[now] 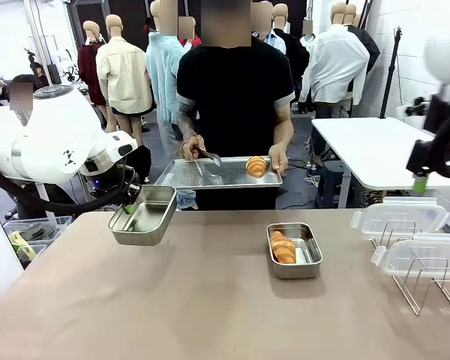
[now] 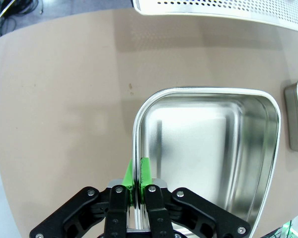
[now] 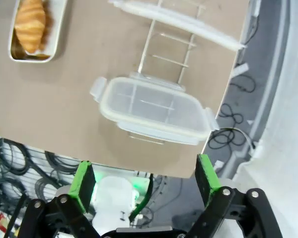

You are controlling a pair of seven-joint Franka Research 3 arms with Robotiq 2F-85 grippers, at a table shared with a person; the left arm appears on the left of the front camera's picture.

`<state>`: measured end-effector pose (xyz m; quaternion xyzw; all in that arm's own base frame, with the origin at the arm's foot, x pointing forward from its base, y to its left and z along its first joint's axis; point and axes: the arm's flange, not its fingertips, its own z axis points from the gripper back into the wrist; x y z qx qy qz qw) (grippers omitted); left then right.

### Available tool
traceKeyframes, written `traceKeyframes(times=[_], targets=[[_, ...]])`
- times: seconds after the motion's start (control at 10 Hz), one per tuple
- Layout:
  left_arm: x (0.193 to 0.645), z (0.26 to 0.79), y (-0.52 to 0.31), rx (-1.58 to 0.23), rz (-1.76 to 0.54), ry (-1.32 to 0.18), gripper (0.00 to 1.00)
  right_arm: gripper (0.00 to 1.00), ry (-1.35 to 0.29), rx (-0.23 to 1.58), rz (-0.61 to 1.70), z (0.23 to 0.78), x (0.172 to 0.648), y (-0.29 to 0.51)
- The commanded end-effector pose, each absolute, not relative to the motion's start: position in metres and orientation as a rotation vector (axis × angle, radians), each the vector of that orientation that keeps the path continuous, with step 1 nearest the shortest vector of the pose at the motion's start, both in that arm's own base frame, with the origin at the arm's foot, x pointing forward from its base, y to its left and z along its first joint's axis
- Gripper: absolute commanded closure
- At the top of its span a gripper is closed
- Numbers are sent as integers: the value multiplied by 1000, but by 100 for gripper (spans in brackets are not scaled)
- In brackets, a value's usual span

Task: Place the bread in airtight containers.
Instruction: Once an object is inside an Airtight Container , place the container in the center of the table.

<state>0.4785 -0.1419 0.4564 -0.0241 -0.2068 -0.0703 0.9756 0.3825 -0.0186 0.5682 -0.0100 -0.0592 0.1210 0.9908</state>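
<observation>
Pinching the rim of the empty container (image 2: 203,148) between the green pads of the left gripper (image 2: 137,171), clamped tight on the thin steel wall, one pad inside and one outside. Holding it over the far left part of the table (image 1: 210,315), apparently raised a little and tilted, just in front of the perforated tray (image 1: 210,174). Finding one croissant (image 1: 283,246) lying lengthwise in the second container (image 1: 309,259), which is sitting flat near the middle of the table, well apart from the empty one. Finding the other croissant (image 1: 256,166) resting near the tray's right end, just beside the person's hand (image 1: 277,159) gripping that edge. Gripping tongs (image 1: 208,156) over the tray with the person's other hand (image 1: 193,146). Hanging high at the table's right side with the right gripper (image 3: 144,178) spread wide, nothing between its fingers. Looking down from there on a clear lid (image 3: 154,109) lying across the wire rack (image 3: 164,54), with a second lid (image 3: 174,22) standing on edge in the rack beyond it.
</observation>
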Motion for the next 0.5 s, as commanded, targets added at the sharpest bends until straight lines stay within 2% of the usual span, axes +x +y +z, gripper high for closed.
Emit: traceKeyframes(times=[0.0, 0.1, 0.2, 0.4], targets=[[479, 459, -140, -53, -148, -430, 100, 0, -98, 59, 265, 562, 398, -38], [479, 459, -140, -53, -148, -430, 100, 0, -83, 69, 308, 557, 408, -43], [479, 459, -140, -53, -148, -430, 100, 0, -118, 10, 243, 566, 384, -40], [479, 459, -140, -53, -148, -430, 100, 0, -118, 10, 243, 566, 384, -40]])
